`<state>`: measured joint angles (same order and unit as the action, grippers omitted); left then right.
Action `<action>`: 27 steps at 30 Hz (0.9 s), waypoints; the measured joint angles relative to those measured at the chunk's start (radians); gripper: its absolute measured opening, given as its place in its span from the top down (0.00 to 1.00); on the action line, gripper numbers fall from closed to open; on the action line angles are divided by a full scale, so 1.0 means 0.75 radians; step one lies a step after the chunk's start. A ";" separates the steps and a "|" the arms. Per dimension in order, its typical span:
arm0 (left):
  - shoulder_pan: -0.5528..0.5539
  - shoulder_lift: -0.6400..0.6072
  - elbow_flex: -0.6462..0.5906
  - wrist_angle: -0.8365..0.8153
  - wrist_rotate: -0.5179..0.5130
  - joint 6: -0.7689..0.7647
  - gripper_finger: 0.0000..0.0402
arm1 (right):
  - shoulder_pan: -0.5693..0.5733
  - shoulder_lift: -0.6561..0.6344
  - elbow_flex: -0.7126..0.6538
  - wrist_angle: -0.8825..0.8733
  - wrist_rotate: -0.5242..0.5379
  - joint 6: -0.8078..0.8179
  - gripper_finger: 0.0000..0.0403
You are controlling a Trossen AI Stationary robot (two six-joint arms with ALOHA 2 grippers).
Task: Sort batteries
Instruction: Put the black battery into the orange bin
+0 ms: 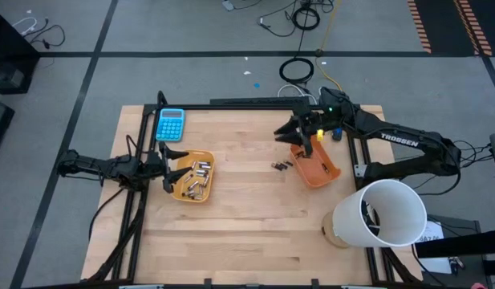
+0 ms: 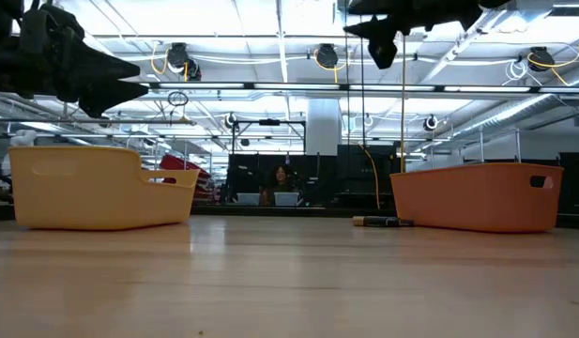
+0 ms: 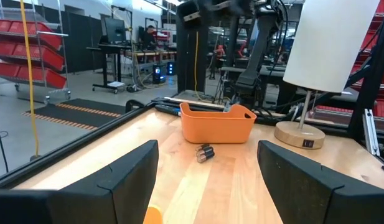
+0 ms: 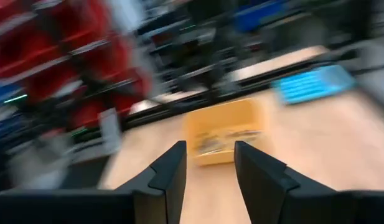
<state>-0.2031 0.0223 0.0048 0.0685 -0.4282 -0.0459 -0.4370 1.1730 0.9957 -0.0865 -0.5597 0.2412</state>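
Note:
Several silvery and dark batteries [image 1: 196, 178] lie in the yellow-orange tray [image 1: 207, 193] on the table's left. A few small dark batteries [image 1: 281, 165] lie on the bare wood beside the deeper orange tray [image 1: 321, 171]; they also show in the left wrist view [image 3: 205, 152] and the low view [image 2: 383, 222]. My left gripper [image 1: 176, 166] is open at the yellow tray's left rim, raised above it [image 2: 73, 56], holding nothing [image 3: 207, 180]. My right gripper [image 1: 291, 135] hovers high over the orange tray's far end [image 2: 392, 33], open and empty [image 4: 210, 168], pointing toward the yellow tray [image 4: 226, 134].
A blue calculator [image 1: 170, 124] lies at the far left of the table, beyond the yellow tray. A lamp with a white shade [image 1: 383, 213] stands at the near right corner. Bare wood stretches across the middle and near side of the table [image 1: 247, 233].

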 joint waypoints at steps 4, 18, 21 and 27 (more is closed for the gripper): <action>0.002 0.002 0.000 0.023 -0.126 -0.031 0.30 | 0.007 0.044 0.002 -0.089 0.315 -0.075 0.69; 0.001 0.002 0.000 0.005 -0.133 -0.027 0.30 | 0.147 0.438 0.104 -0.337 0.529 -0.267 0.69; 0.001 0.002 0.000 0.005 -0.133 -0.027 0.30 | 0.178 0.553 0.227 -0.425 0.531 -0.283 0.69; 0.001 0.002 0.000 0.005 -0.133 -0.028 0.30 | 0.217 0.763 0.469 -0.620 0.537 -0.303 0.69</action>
<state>-0.2024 0.0238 0.0048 0.0719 -0.5282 -0.0665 -0.2745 1.7454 1.3477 -0.5512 -0.1572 0.0140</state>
